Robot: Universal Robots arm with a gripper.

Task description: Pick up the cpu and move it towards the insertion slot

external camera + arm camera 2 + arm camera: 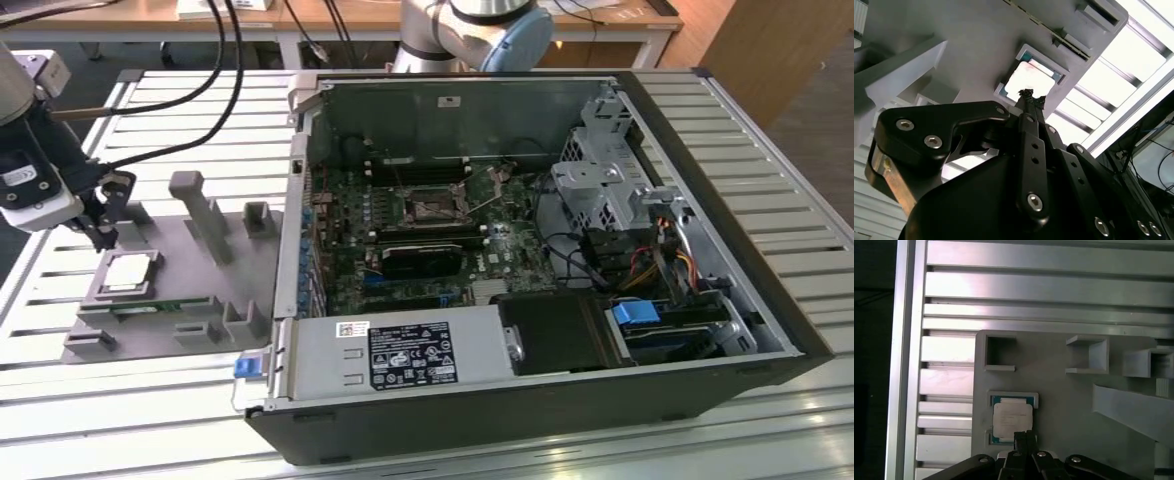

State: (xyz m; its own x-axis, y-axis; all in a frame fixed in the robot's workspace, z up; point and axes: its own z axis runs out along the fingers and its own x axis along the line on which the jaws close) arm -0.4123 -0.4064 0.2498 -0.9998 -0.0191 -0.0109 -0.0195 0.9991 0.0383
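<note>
The black two-fingered gripper [1024, 435] has its fingers drawn together with no gap showing between them and nothing in their hold. It hangs low over the small flat square cpu with the silvery-white metal top [1012, 420]. The chip lies in its square recess in the grey plastic fixture [1064, 390], directly below and a little ahead of the fingertips, and in the exterior view tips and chip look apart. Shut as they are, the fingers cannot straddle the chip, so a descent from here would likely press or scrape the metal lid rather than take it. The recess walls sit tight around the chip's rim, so fingers that open too little or land off-centre could catch the plastic. A grip on such thin edges could also let the chip tilt or slip out on the way. The insertion slot, a square motherboard socket with a shiny metal frame and dark centre [430, 208], lies well apart from the gripper towards the exterior view's right. It sits down inside the open black computer case [534, 420], so the carry must clear the case wall [296, 200] and the upright grey posts [200, 215] between them. As for writing, faint print marks the chip's lid, and a white sticker and a black label [411, 357] sit on the power-supply housing, though none of it can be made out as words
</note>
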